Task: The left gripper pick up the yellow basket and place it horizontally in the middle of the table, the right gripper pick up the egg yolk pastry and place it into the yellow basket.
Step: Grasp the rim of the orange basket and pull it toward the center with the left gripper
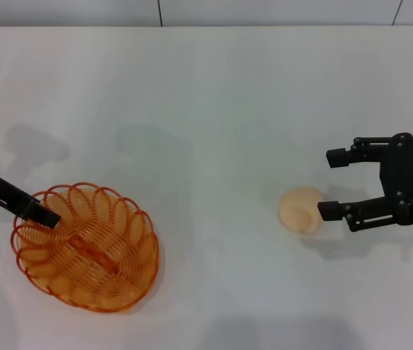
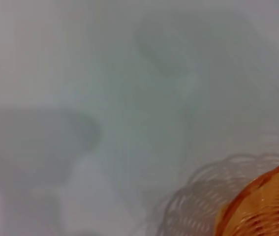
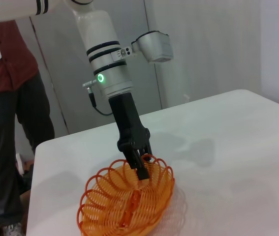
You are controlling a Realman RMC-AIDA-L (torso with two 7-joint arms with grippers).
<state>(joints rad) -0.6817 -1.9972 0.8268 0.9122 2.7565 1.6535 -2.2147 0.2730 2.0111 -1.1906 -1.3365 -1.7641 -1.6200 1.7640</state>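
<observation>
The left claw point(image 1: 44, 215) is closing on the basket point(image 1: 86, 248) rim on the table point(image 1: 213, 95), while the right claw point(image 1: 330, 184) hangs open beside the pastry point(image 1: 301, 210).

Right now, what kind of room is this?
Probably a robot test lab: a bare white table, a person with a badge standing by, and two black claws, left at a basket, right by a bun.

The basket point(image 1: 89, 251) looks like glossy, translucent orange plastic wire, looped and woven. Right of the basket, the egg yolk pastry point(image 1: 301, 210) is matt, smooth and pale. The tabletop point(image 1: 213, 95) beneath the basket is smooth, white, faintly sheened.
</observation>
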